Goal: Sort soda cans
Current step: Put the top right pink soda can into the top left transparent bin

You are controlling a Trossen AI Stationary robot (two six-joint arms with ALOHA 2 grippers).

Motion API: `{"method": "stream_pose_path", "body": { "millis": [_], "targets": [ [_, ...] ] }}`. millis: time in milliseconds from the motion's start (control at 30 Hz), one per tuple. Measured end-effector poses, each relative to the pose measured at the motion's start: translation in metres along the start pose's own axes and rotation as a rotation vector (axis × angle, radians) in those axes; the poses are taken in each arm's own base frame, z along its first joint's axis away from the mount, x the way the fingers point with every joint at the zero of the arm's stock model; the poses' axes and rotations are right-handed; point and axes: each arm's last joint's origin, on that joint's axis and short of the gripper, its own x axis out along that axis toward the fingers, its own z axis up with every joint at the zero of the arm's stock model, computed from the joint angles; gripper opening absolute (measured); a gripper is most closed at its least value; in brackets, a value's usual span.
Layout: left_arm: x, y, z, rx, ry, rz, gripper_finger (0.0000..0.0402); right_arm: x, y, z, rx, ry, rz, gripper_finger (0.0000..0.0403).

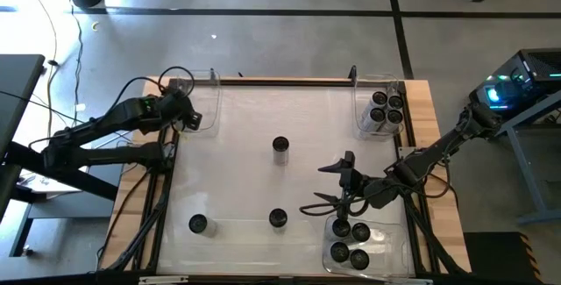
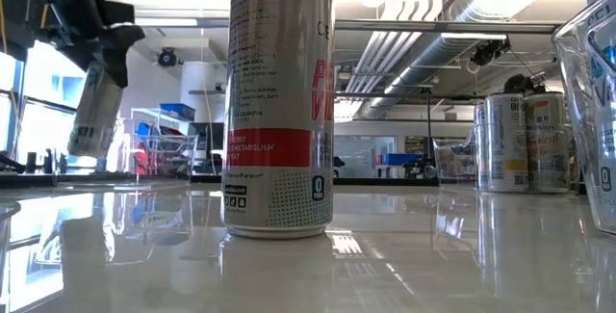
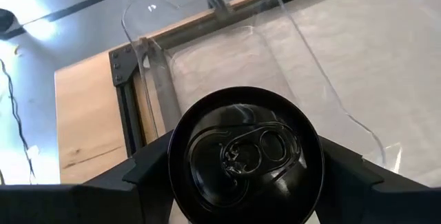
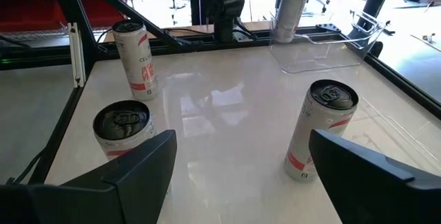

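Observation:
My left gripper (image 1: 193, 118) is at the table's far left, shut on a soda can (image 3: 244, 155) with a dark top and a silvery side. The can hangs by the empty clear bin (image 3: 241, 52) in the far left corner. Three more soda cans stand upright on the table: one in the middle (image 1: 280, 147), one toward the near edge (image 1: 277, 218) and one near left (image 1: 198, 224). My right gripper (image 1: 326, 185) hovers open right of the middle, with nothing between its fingers (image 4: 138, 162). My left gripper pinches the soda can between its two fingers, on opposite sides of the wall just under the top rim (image 3: 173, 163). The fingers (image 3: 148, 169) slant down from the table's left side. The can (image 2: 96, 111) hangs tilted below them, clear of the table.
A clear bin (image 1: 364, 101) at the far right holds several cans. Another clear bin (image 1: 399, 250) at the near right also holds several. A wooden frame (image 1: 263, 81) borders the white table top. Cables run along the left edge (image 1: 149, 197).

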Motion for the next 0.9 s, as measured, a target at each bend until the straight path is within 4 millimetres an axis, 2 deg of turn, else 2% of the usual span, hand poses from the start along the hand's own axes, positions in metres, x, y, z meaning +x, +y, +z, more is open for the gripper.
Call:
{"method": "stream_pose_path", "body": {
  "millis": [233, 500, 900],
  "targets": [
    [0.015, 0.000, -0.005, -0.033, 0.045, -0.008, 0.0250, 0.000, 0.000, 0.000, 0.000, 0.000, 0.000, 0.0327],
    [0.019, 0.004, -0.003, -0.046, 0.076, -0.008, 0.0254, 0.000, 0.000, 0.000, 0.000, 0.000, 0.000, 0.0327],
    [0.023, 0.008, -0.003, -0.047, 0.157, -0.092, 0.0299, 0.000, 0.000, 0.000, 0.003, 0.001, 0.000, 0.0327]
  ]
}}
